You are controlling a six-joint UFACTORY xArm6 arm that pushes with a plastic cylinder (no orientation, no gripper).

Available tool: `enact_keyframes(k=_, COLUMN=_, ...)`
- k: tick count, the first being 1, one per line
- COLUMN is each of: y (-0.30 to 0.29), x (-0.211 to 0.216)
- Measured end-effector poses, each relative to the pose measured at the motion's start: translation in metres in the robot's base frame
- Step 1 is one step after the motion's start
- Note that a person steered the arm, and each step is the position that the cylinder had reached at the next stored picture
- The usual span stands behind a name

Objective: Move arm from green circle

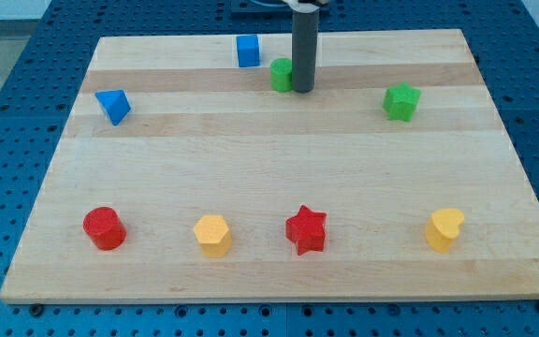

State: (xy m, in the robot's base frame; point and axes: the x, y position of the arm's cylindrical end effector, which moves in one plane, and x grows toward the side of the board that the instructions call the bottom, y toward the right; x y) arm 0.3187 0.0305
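Note:
The green circle [281, 74] stands near the view's top middle of the wooden board [279, 168]. My tip [303, 90] rests on the board right beside it, on its right side, touching or nearly touching it. The dark rod rises straight up from there and hides part of the circle's right edge.
A blue cube [247, 51] stands up-left of the green circle. A blue triangle-like block [113, 106] is at the left. A green star [400, 101] is at the right. Along the bottom stand a red cylinder [104, 227], a yellow hexagon [212, 234], a red star [306, 229] and a yellow heart [444, 229].

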Motion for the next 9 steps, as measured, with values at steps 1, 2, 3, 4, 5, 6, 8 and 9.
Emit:
enact_keyframes(k=1, y=0.000, x=0.032)
enact_keyframes(k=2, y=0.000, x=0.041)
enact_keyframes(k=3, y=0.000, x=0.041)
enact_keyframes(k=4, y=-0.001, x=0.041)
enact_keyframes(k=5, y=-0.006, x=0.041)
enact_keyframes(k=6, y=-0.014, x=0.039)
enact_keyframes(k=8, y=-0.025, x=0.037)
enact_keyframes(k=9, y=-0.028, x=0.037)
